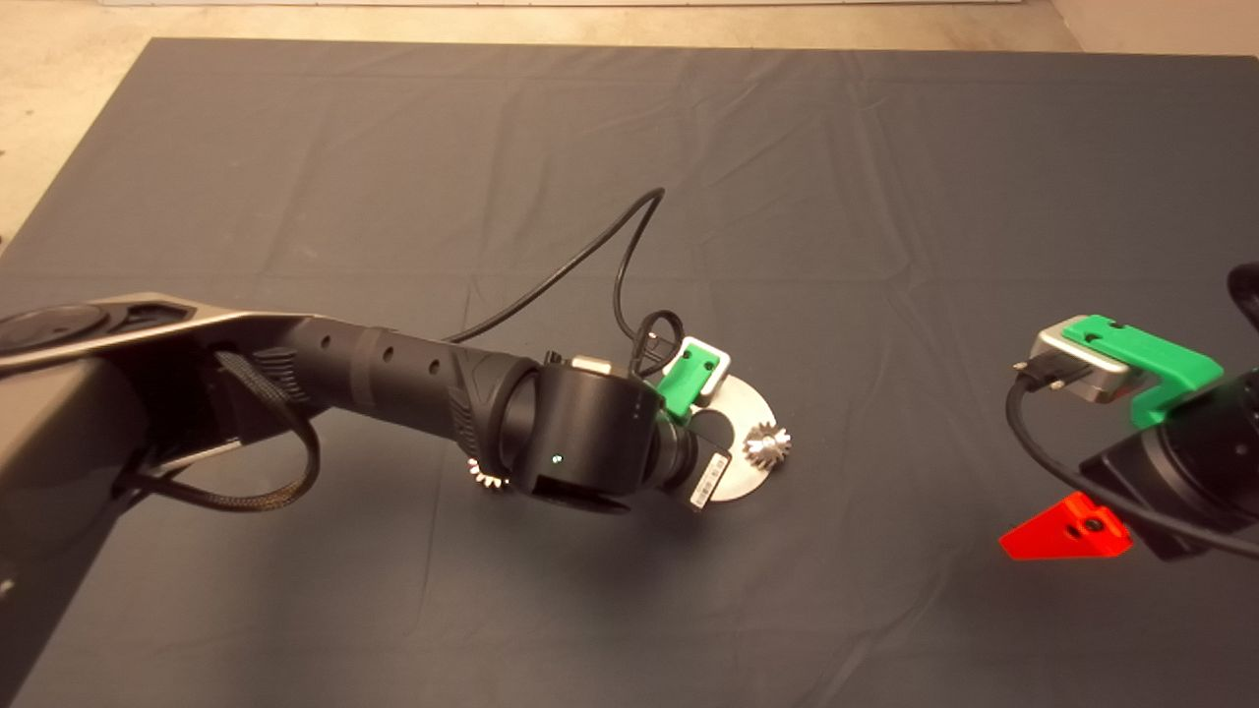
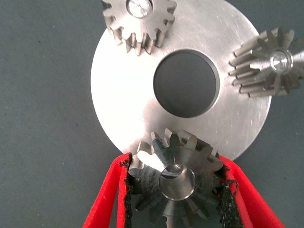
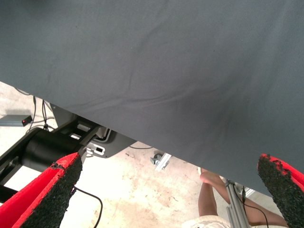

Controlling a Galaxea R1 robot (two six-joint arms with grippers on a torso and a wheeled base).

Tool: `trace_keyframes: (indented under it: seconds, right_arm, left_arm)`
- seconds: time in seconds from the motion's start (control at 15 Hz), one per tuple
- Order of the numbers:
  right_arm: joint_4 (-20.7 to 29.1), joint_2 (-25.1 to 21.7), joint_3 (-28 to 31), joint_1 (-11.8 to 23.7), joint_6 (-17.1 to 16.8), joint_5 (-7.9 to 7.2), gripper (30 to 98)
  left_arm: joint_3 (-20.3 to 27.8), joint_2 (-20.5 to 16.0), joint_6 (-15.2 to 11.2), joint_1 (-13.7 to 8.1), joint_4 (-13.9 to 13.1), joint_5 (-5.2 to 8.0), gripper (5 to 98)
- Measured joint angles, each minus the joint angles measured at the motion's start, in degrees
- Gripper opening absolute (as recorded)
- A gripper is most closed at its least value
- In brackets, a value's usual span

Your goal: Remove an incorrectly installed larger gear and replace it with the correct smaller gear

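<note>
Two red fingers of the left pincer (image 2: 178, 190) clamp the shiny star-toothed larger gear (image 2: 175, 178).

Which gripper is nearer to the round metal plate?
Left. The left gripper is at the plate's edge, shut on a gear. The right gripper waits open near the mat's right edge, well away from the plate.

Black ribbed arm (image 1: 393, 369) with looping black cable (image 1: 580, 261); green gripper mounts, red fingers (image 2: 107, 199) with frayed black pads.
</note>
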Motion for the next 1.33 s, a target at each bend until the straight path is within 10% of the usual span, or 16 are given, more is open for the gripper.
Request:
trace_keyframes:
  seconds: [1.33]
  right_arm:
    - [0.0,0.0,0.0,-0.3,0.0,0.00,97.9]
  left_arm:
    - [-0.7,0.0,0.4,1.1,1.3,-0.02,33.7]
